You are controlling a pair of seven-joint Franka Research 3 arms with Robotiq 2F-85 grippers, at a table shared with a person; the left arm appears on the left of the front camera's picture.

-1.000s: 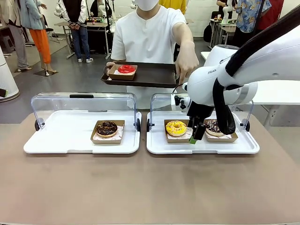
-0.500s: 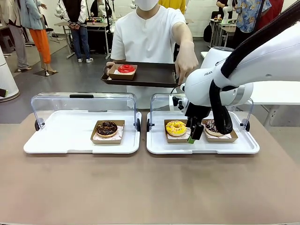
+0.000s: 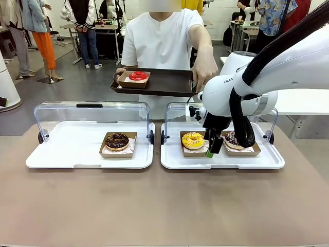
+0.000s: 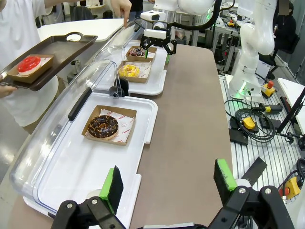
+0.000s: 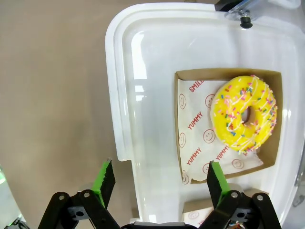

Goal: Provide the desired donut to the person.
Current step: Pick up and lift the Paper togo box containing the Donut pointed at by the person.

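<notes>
Since 1 second ago the right arm has drawn slightly toward picture left, bringing the right gripper (image 3: 211, 146) a little nearer the yellow sprinkled ring donut (image 3: 193, 139); nothing else has shifted. That gripper hangs at centre right of the front view, jaws spread wide and empty. It is low over the right-hand white plastic tray (image 3: 267, 160), between 2 brown cardboard boxes. The box on its left holds the yellow sprinkled ring donut on printed paper. The box on its right holds a dark chocolate donut (image 3: 233, 138), partly hidden behind the arm. In the right wrist view the yellow one lies in the upper right, 1 green pad over the table just left of the tray's rim and the other over the box's lower edge.

The left-hand white plastic tray (image 3: 61, 154), lower left of centre, holds 1 cardboard box with a crumb-topped chocolate donut (image 3: 117, 140). Both trays have clear lids (image 3: 92, 110) standing open at the back.

At upper centre the person in a white short-sleeved shirt (image 3: 162, 41) holds a dark brown rectangular serving tray (image 3: 169, 82). A cardboard box at its left end holds a red glazed donut (image 3: 138, 75).

The left gripper (image 4: 169, 181), at the bottom of the left wrist view, is spread wide and empty over the tray's end and the table edge.
</notes>
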